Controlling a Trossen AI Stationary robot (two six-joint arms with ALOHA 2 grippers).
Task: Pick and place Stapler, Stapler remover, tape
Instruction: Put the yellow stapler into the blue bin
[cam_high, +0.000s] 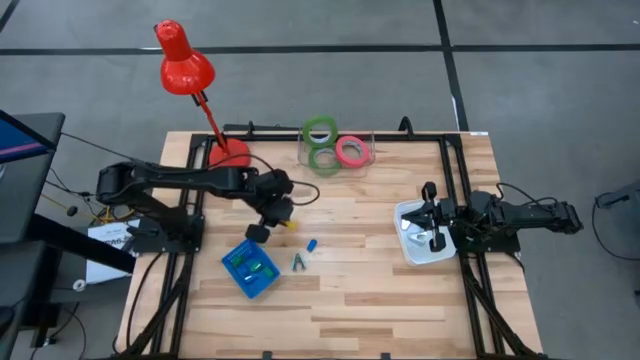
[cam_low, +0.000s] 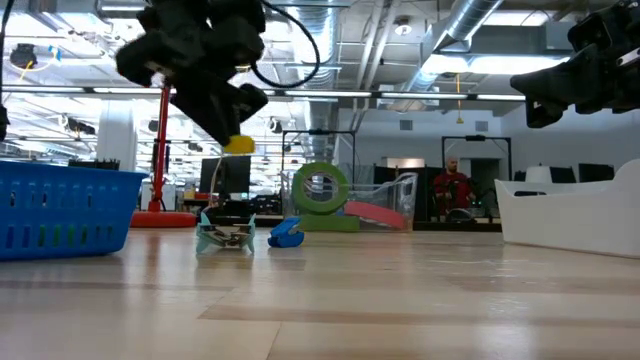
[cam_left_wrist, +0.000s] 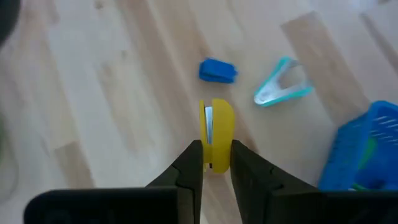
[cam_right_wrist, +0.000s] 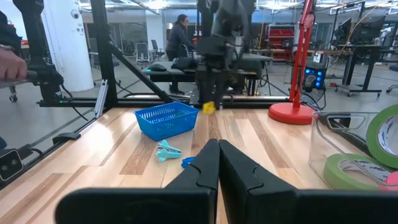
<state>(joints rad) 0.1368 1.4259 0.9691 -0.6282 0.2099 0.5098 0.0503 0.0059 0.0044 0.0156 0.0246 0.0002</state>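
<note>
Meanwhile, tape (cam_high: 331, 145) inside clear bin (cam_high: 365, 158), left gripper (cam_left_wrist: 216, 167) clamping yellow stapler (cam_left_wrist: 217, 132), right gripper (cam_right_wrist: 217, 163) shut, empty

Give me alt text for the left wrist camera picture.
The left gripper is shut on a small yellow stapler above a light wooden table. Beyond lie a small blue piece, a teal staple remover and a blue plastic basket.

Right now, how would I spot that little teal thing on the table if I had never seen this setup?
Start at the blue basket near the table's left front. Just to its right, on the bare wood, lie two small pieces. The teal stapler remover is the claw-shaped one nearer the front edge; its neighbour, the small blue piece, is solid and blocky.
</note>
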